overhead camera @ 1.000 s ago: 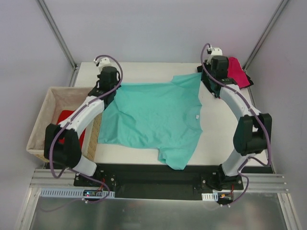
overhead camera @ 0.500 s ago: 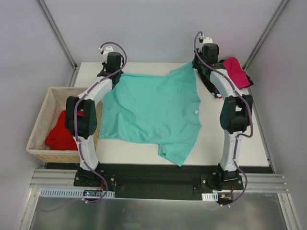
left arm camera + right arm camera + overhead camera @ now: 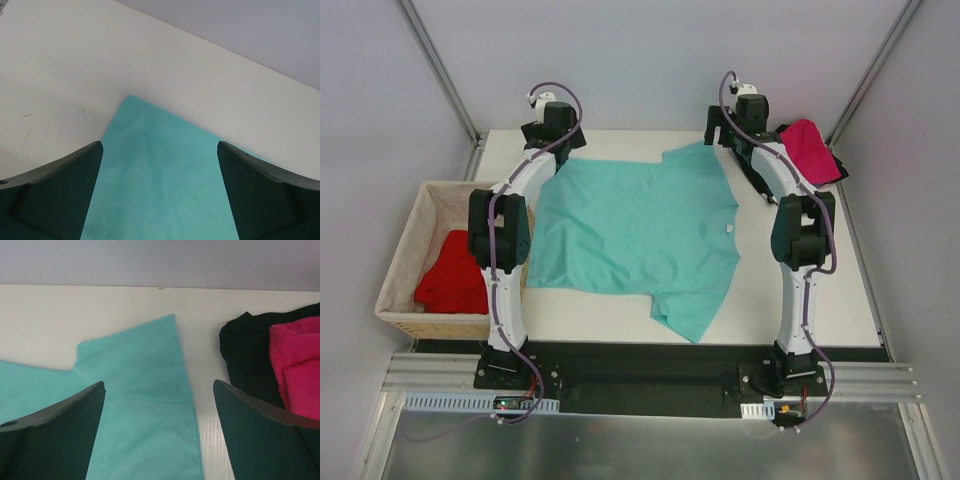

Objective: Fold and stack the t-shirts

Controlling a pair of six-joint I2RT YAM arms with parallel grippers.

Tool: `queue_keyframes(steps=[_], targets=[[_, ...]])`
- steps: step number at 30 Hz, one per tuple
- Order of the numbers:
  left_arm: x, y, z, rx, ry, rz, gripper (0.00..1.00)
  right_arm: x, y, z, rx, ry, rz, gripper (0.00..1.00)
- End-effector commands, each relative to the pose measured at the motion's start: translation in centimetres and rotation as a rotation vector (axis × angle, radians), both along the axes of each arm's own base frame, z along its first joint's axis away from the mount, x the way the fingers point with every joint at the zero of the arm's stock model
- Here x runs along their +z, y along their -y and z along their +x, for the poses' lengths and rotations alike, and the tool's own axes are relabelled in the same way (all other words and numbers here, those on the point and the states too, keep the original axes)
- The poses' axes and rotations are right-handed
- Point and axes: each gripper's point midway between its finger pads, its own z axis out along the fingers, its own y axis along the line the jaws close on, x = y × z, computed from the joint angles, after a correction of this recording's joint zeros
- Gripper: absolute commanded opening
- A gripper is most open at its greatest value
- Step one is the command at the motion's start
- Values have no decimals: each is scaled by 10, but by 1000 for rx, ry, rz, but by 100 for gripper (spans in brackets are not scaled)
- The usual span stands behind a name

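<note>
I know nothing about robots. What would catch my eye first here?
A teal-green t-shirt lies spread flat across the white table, with the left gripper and the right gripper open over its far edge. A bright red shirt sits in the wicker basket at the left, and a magenta-pink shirt lies on a black shirt at the far right corner.

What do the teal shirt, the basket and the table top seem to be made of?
The teal shirt looks like soft matte cloth: it lies limp, with shallow wrinkles. The basket seems tan woven wicker with pale cloth lining. The table top looks hard, smooth, off-white, perhaps laminate; faint scuffs show.
</note>
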Motion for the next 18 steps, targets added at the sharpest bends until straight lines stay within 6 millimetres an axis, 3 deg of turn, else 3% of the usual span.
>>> queue_keyframes(steps=[1,3,4,5,6,8,9,10,11,12,13,14,15,18], targets=[[69,-2,-4,-15,116,-35,99,100,11,-10,-46,185,-30,98],[86,6,-14,-51,129,-54,99,111,3,-27,-23,193,-55,100],[105,9,-23,-65,151,-74,99,138,4,-42,-37,229,-69,97],[108,14,-30,-80,133,-87,99,128,3,-56,-34,187,-110,97],[102,16,-44,-84,73,-96,99,130,-11,-72,-13,185,-128,97],[108,20,-66,-81,34,-131,100,126,-10,-107,-37,154,-178,96],[87,21,-86,-82,-49,-134,99,121,-23,-122,-19,134,-172,97],[95,21,-101,-68,-48,-162,99,117,-24,-134,-33,112,-176,97],[88,19,-114,-53,-75,-177,99,121,-24,-154,-28,103,-164,97],[62,18,-135,-44,-151,-185,99,95,-32,-172,-11,41,-157,97],[66,18,-155,-31,-158,-217,99,86,-32,-185,-11,14,-159,97],[57,15,-168,-18,-183,-225,99,83,-29,-204,-12,-19,-170,96],[43,12,-192,-11,-221,-231,99,63,-28,-221,-25,-80,-173,97],[14,9,-232,-4,-325,-237,99,35,-20,-259,-35,-189,-173,97]])
